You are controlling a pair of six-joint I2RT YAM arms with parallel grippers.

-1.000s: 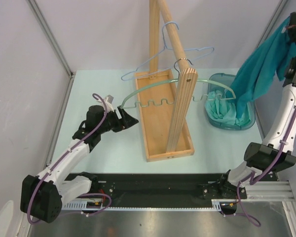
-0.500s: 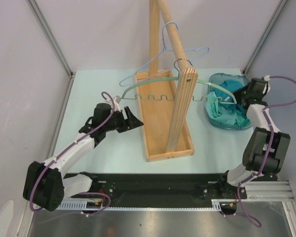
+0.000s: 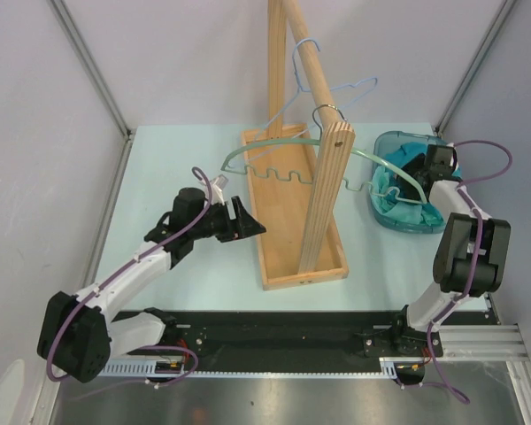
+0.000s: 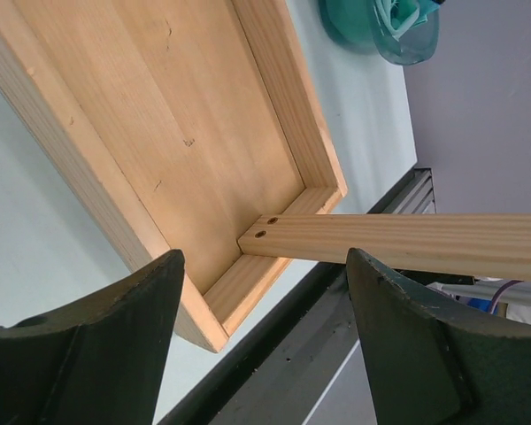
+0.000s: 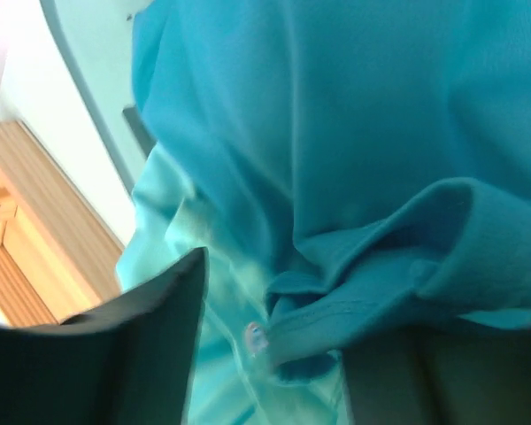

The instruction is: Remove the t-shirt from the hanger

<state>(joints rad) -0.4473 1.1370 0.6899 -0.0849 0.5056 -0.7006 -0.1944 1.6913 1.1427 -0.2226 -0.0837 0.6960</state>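
Note:
The teal t-shirt (image 3: 396, 202) lies bunched in the blue basket (image 3: 442, 221) at the right, off the hanger. The pale green hanger (image 3: 274, 147) hangs bare by its hook on the wooden rack (image 3: 323, 177). My right gripper (image 3: 419, 168) is down in the basket; in the right wrist view its jaws stand open (image 5: 283, 332) with a loose fold of the t-shirt (image 5: 363, 133) lying between them. My left gripper (image 3: 248, 226) is open and holds nothing, beside the left wall of the rack's wooden tray (image 4: 195, 115).
A blue wire hanger (image 3: 341, 90) hangs higher on the rack's slanted pole. The wooden tray (image 3: 288, 266) fills the table's middle. Grey walls close in left and right. A black rail (image 3: 274, 332) runs along the near edge.
My right arm came down from high on the right with the t-shirt into the basket, and its jaws opened. My left gripper edged right toward the tray. The green hanger swung a little.

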